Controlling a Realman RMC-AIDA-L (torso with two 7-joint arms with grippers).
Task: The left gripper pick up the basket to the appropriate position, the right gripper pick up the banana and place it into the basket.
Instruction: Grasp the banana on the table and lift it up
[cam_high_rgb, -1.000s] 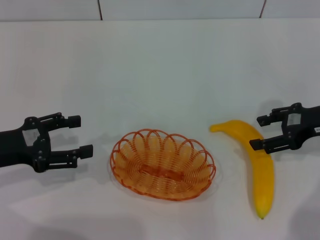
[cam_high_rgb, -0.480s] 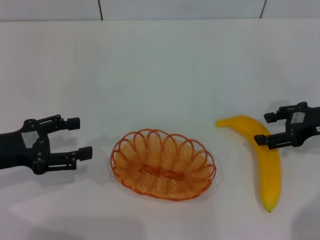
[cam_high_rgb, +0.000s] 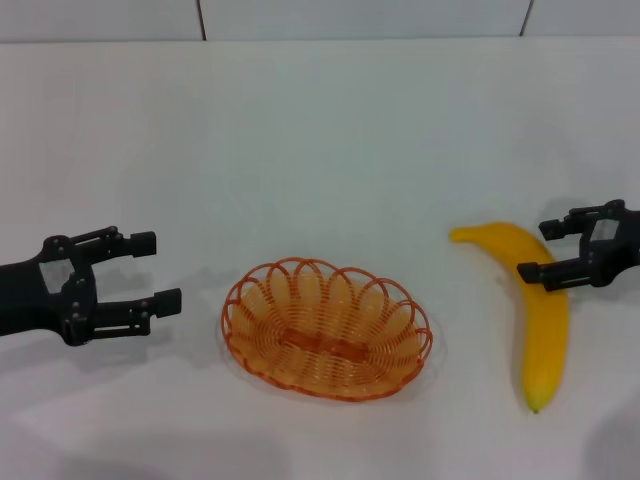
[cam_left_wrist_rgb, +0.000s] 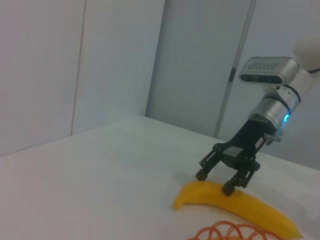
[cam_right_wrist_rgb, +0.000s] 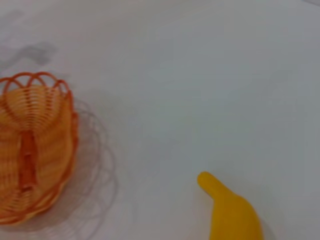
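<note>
— Right gripper (cam_high_rgb: 549, 248): status?

— Fingers spread apart, straddling the upper part of the banana (cam_high_rgb: 535, 316) near the table's (cam_high_rgb: 330, 140) right edge; the lower finger lies over the fruit. Not closed on it.

— Change since a second ago?

— Gripper and banana have both shifted toward the right edge. The banana's stem tip has swung right and its blunt end sits slightly farther from the front edge.

— Banana's axis?

— Runs front to back, curved; stem end toward the far side and angled left, the other end toward the front edge.

— Left gripper (cam_high_rgb: 163, 269)?

— Fingers wide apart, hovering near the left edge, just left of the basket (cam_high_rgb: 327, 328), not touching it. The basket sits mid-table near the front, unmoved.
</note>
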